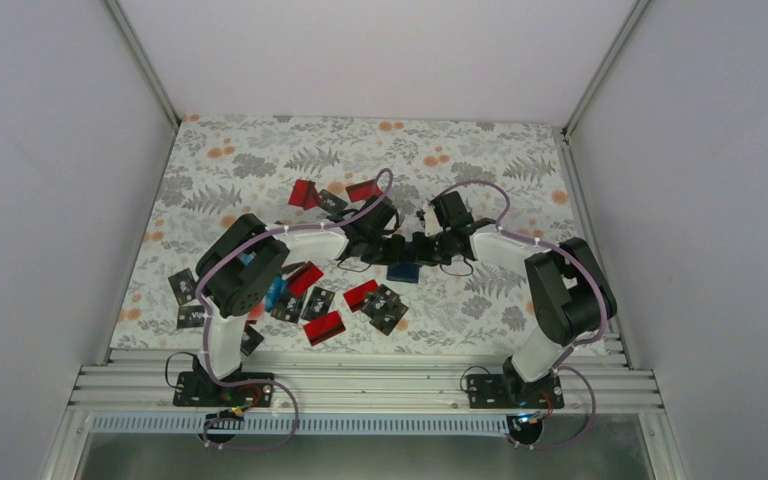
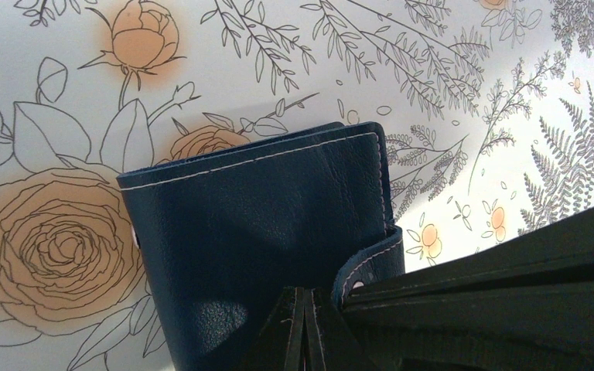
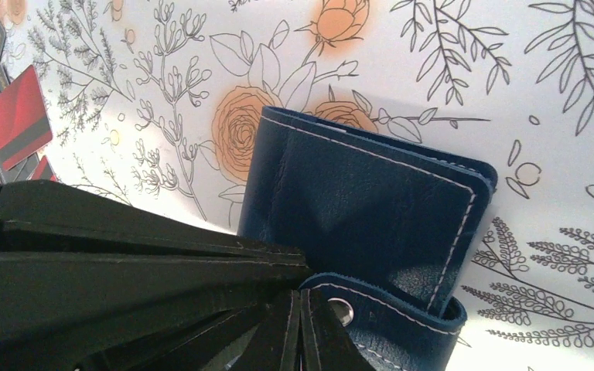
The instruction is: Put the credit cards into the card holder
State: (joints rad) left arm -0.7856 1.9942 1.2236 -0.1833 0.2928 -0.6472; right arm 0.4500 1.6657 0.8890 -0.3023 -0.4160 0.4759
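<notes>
The card holder point(image 1: 403, 271) point(image 2: 255, 224) point(image 3: 363, 201), a dark navy folding case, lies closed on the flowered cloth at mid-table, and its snap tab point(image 3: 371, 317) curls up. Both grippers meet just above its middle. My left gripper point(image 1: 408, 247) point(image 2: 304, 305) is shut, tips against the cover beside the tab. My right gripper point(image 1: 422, 246) point(image 3: 300, 305) is shut too, tips touching the tab's end near the snap; nothing shows between its fingers. Several credit cards lie loose: red ones point(image 1: 324, 327) point(image 1: 305, 193) point(image 3: 19, 116) and black ones point(image 1: 388, 312).
More cards point(image 1: 182, 287) lie under and beside the left arm's elbow. Two red cards sit behind the grippers point(image 1: 364, 190). White walls close in the table on the left, right and back. A metal rail point(image 1: 360, 385) runs along the near edge.
</notes>
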